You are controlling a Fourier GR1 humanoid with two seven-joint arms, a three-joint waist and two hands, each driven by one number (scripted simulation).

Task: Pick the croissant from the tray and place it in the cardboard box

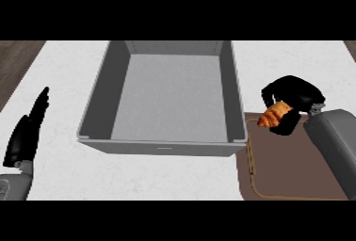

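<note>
A golden-brown croissant (274,114) is held in my right hand (295,96), whose fingers curl round it just right of the box and above the tray's far end. The box (104,94) is a large grey open-topped container in the middle of the counter, and nothing shows inside it. The brown tray (278,164) lies at the lower right, against the box's right corner, partly covered by my right forearm. My left hand (28,127) stands open with straight fingers at the left edge, apart from the box.
The white counter (153,179) runs around the box, with dark wood floor (14,61) beyond its left edge and at the top right corner. My grey right forearm (334,141) covers the tray's right side.
</note>
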